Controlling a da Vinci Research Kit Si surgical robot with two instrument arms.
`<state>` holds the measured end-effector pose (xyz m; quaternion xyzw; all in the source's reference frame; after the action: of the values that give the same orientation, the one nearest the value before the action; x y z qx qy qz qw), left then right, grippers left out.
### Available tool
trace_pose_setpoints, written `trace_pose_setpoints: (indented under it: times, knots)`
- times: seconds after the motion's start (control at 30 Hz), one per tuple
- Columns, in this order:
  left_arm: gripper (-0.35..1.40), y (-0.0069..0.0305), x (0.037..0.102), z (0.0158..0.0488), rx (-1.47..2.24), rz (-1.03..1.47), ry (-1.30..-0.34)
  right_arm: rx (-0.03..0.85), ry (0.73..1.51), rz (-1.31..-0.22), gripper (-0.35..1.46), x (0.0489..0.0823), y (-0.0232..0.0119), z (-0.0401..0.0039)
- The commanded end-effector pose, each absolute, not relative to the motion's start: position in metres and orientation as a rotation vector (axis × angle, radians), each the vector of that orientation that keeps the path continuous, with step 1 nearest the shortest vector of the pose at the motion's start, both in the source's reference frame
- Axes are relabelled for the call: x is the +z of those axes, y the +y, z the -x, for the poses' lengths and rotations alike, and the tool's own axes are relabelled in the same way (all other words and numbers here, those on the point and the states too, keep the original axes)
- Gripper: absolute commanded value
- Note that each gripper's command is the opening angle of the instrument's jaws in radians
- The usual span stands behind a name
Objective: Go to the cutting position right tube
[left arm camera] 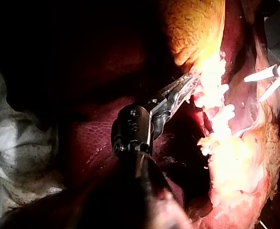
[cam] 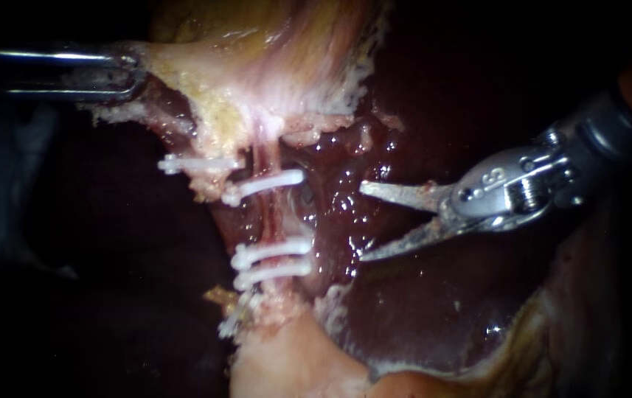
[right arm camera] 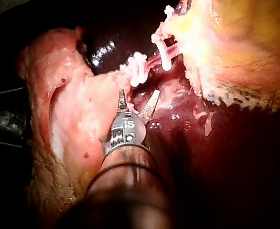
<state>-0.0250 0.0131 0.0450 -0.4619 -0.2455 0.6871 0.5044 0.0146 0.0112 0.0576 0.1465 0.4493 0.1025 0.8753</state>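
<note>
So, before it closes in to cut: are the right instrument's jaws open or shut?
Open. The right instrument shows a clear gap between its jaws in the endoscope view, nothing gripped, short of the clipped tube.

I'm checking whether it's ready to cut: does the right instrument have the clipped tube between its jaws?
No, the right instrument holds its jaws open over the liver, stopping short of the clipped tube.

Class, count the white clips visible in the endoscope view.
5 clips: one upper left, one beside it, two stacked lower, one lowest, partly buried; others may hide.
</note>
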Motion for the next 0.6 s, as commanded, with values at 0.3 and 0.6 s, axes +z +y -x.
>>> trace_pose_setpoints:
  times: [0.3,0.6]
  knots:
    - [-0.35,0.013,0.045,0.0251,1.659,1.115,-0.59,0.272,0.989,-0.414,1.45,0.0603,0.0105,-0.0183]
    - [-0.35,0.013,0.0451,0.025,1.659,1.115,-0.589,0.327,1.069,-0.513,1.45,0.0616,0.0106,-0.0213]
